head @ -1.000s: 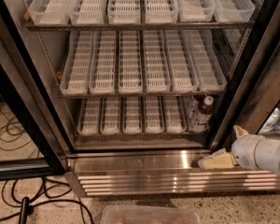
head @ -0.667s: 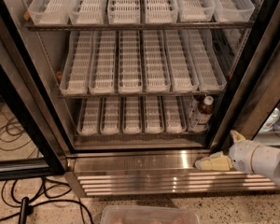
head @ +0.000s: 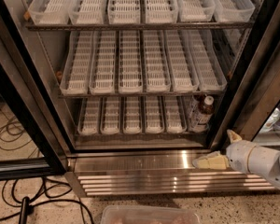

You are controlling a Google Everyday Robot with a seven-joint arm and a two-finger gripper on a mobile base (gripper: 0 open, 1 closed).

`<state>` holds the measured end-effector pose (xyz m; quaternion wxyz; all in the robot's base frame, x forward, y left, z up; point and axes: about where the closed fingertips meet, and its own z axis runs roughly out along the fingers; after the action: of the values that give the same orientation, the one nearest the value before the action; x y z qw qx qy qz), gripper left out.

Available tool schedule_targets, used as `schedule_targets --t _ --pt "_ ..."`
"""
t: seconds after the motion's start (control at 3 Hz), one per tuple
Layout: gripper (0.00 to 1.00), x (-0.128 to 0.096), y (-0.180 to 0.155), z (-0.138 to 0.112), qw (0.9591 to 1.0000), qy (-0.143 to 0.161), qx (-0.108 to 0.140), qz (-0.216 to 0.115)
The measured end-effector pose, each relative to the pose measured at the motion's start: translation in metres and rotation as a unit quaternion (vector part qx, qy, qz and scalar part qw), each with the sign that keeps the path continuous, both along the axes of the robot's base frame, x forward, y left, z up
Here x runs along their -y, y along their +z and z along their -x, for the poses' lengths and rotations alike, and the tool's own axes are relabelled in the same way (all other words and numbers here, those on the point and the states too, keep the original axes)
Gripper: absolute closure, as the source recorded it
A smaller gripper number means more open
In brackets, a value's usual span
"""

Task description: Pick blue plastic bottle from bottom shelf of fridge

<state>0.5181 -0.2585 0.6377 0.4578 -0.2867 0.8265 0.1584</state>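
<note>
Handling: blue plastic bottle [head: 204, 112] likely light, slick, slightly squashy; take your hold mid-body. Gripper [head: 221, 148] low right, outside fridge [head: 130, 163], fingers [head: 210, 162] spread.

1. Nothing legible: the pale label on the small clear brown-filled plastic bottle [head: 203, 112] shows no readable print.
2. The cream two-finger gripper [head: 214, 148], fingers apart at lower right, bears no readable marking.
</note>
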Motion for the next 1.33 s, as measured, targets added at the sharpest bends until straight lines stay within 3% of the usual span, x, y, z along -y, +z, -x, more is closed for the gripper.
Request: schedule_targets --t 0.33,0.67,1.0,1.33 --pt "0.19 -0.01 -0.01 -0.009 0.9994 0.016 0.028 -0.015" --pt "0.17 -0.018 -0.021 -0.008 0.9962 0.029 0.082 -0.002" --pt "0.13 -0.021 -0.028 -0.007 0.9887 0.034 0.145 0.018" --pt "0.06 -0.023 -0.036 -0.003 0.9821 0.03 0.184 0.03"
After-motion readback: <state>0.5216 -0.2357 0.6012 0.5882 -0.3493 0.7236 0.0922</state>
